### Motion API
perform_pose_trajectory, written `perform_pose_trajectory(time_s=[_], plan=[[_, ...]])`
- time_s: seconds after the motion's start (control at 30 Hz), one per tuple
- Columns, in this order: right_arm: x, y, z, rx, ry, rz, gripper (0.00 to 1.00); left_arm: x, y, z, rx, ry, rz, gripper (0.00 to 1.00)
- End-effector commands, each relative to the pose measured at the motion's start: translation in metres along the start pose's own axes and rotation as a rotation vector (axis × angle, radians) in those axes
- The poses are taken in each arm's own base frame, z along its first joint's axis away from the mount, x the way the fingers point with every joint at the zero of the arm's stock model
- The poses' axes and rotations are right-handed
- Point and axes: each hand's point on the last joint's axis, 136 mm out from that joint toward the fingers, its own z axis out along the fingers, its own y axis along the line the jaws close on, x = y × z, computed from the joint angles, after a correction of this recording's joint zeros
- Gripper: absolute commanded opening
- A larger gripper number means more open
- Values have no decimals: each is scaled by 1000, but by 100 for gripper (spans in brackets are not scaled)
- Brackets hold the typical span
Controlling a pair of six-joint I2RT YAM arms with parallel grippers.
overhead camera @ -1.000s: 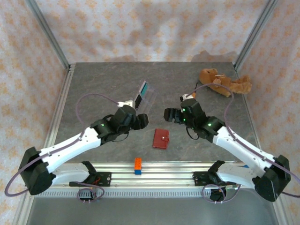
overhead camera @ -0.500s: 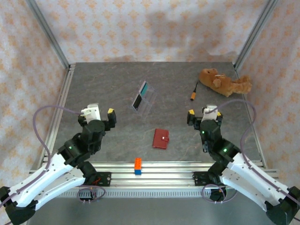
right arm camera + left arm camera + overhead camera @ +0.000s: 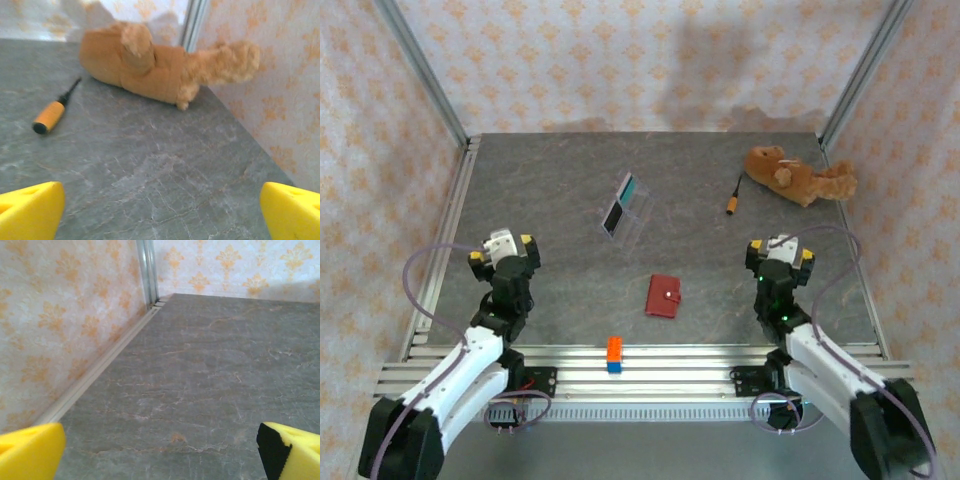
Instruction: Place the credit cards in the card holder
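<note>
The red wallet [image 3: 663,296] lies closed between the two arms. The cards [image 3: 616,214] sit in a clear tray [image 3: 641,216] behind the wallet, a little to its left. The left gripper [image 3: 502,250] and right gripper [image 3: 780,250] are wide open and empty, one at each side of the wallet, well apart from it. The cards are probably light, stiff and slippery; better to pinch one by a free edge. The wallet looks soft.
</note>
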Motion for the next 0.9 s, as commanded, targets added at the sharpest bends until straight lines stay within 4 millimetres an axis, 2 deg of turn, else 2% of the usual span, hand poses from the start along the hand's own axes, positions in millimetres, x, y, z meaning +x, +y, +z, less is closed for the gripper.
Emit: perform_pose_trajectory(time_s=[0.0, 0.1, 0.2, 0.3, 0.4, 0.43, 0.5, 0.6, 0.63, 0.8, 0.87], plan=[[-17, 14, 18, -114, -58, 103, 99, -2, -28, 9, 179, -81, 39, 99], [-19, 26, 34, -164, -52, 82, 99, 0, -49, 17, 250, -55, 147, 100], [-21, 39, 52, -217, -35, 107, 99, -2, -58, 28, 265, -68, 156, 100], [-20, 49, 71, -255, 5, 145, 99, -9, -60, 36, 266, -112, 91, 100], [-2, 50, 86, -230, 41, 154, 99, -15, -56, 44, 267, -138, -18, 100], [0, 51, 88, -231, 35, 156, 99, -18, -59, 46, 291, -158, -30, 100], [2, 51, 89, -227, 42, 153, 99, -12, -61, 53, 287, -125, -23, 100], [4, 50, 94, -206, 67, 151, 99, -11, -73, 62, 324, -73, 9, 100], [4, 49, 94, -198, 81, 149, 99, -5, -77, 64, 341, -35, 31, 100], [4, 48, 96, -193, 81, 150, 99, 6, -83, 74, 345, -85, 22, 100], [6, 47, 101, -168, 112, 154, 100, 11, -80, 75, 332, -45, 26, 100]])
